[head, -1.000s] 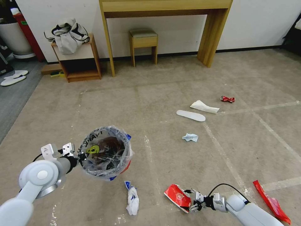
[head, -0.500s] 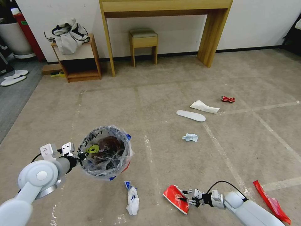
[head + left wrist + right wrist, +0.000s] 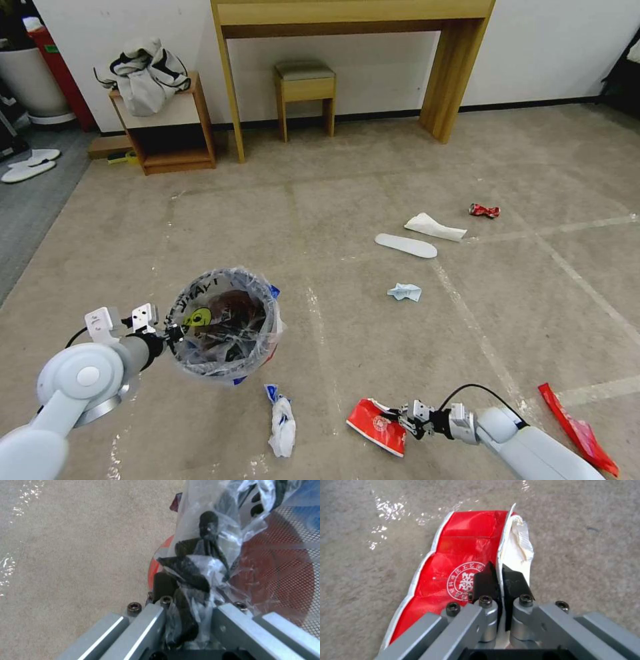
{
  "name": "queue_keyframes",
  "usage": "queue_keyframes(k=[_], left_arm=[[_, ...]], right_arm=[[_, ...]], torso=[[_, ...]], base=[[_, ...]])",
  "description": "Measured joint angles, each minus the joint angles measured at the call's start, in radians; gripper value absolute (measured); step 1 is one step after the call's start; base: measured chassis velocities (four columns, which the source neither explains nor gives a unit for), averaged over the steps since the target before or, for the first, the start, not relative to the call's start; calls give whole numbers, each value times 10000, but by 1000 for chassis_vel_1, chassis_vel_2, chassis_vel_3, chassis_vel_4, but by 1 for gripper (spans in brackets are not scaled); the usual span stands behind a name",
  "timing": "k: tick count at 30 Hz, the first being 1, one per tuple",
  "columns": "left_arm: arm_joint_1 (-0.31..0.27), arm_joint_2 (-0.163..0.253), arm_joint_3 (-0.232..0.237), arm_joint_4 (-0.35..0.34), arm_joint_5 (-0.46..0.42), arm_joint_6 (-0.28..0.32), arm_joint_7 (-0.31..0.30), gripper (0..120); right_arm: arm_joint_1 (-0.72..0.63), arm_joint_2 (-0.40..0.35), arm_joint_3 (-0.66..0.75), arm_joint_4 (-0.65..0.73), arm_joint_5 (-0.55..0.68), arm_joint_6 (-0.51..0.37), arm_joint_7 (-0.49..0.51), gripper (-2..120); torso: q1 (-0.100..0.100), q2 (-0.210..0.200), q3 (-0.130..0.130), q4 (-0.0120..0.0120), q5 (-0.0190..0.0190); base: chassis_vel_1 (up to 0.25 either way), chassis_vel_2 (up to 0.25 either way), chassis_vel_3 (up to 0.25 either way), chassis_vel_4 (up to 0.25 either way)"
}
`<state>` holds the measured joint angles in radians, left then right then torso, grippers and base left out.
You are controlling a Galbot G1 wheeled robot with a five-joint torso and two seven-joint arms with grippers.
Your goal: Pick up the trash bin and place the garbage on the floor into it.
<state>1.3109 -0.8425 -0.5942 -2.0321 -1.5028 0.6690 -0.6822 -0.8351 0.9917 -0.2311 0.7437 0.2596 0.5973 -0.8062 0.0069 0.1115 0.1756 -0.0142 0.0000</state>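
Nearest me, my right gripper (image 3: 403, 423) sits low over the floor (image 3: 373, 200), its jaws pinched narrow on the edge of the red-and-white carton (image 3: 377, 425). In the right wrist view the two black fingertips (image 3: 485, 578) clamp the carton (image 3: 463, 562) along its torn white edge, with the red printed face to one side of them. A long red wrapper (image 3: 577, 428) lies on the carpet beside that arm, toward the right edge of the floor. Near the carton on its other side lies a crumpled white-blue wrapper (image 3: 281, 421).

A little farther out, my left gripper (image 3: 172, 329) holds the trash bin (image 3: 225, 323) by its rim. In the left wrist view the gripper (image 3: 186, 605) is closed on the bagged rim, clear plastic bunched between the fingers and the red mesh wall of the bin (image 3: 276, 562) beyond.

Mid-floor, a small pale blue tissue (image 3: 405, 291) lies by a tape line. Beyond it lie a flat white slipper (image 3: 405, 245) and a white tissue (image 3: 435, 227), near each other, and a crushed red can (image 3: 484, 211) farther right.
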Motion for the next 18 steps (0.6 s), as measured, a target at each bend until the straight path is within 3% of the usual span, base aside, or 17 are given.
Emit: queue_keyframes(k=[9, 13, 18], left_arm=[[-129, 88, 30, 18, -166, -29, -87, 0], [-131, 180, 24, -2, -280, -30, -153, 0], [-103, 312, -120, -168, -507, -30, -285, 0]], right_arm=[[33, -256, 489, 781, 549, -38, -74, 0], [-83, -842, 1363, 2419, 1125, -250, 31, 0], [-321, -2115, 2530, 5287, 2352, -788, 563, 0]], torso=[[0, -1, 1, -1, 3], [0, 0, 0, 1, 0], [0, 0, 0, -1, 1]], base=[[0, 0, 0, 0], [0, 0, 0, 0], [0, 0, 0, 0]])
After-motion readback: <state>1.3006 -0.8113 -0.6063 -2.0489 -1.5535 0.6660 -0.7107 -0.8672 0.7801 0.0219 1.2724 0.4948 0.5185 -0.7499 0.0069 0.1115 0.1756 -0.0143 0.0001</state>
